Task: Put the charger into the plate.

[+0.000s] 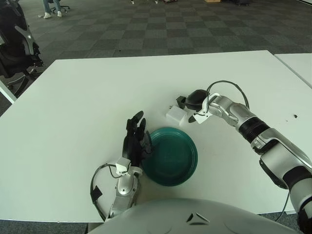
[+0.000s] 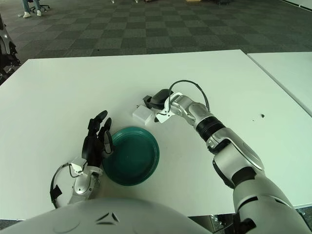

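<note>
While the left hand (image 1: 135, 141) stands with fingers spread and holding nothing at the left rim of the teal plate (image 1: 183, 168), the white charger (image 1: 176, 114) lies on the table (image 1: 87, 97) just beyond the plate. The right hand (image 1: 191, 101) sits just right of it, fingers seemingly loose and not yet around it. Judged from here, a shallow pinch could nudge the small block away or drop it short of the rim.

one charger (image 1: 176, 114), one plate (image 1: 187, 170).
</note>
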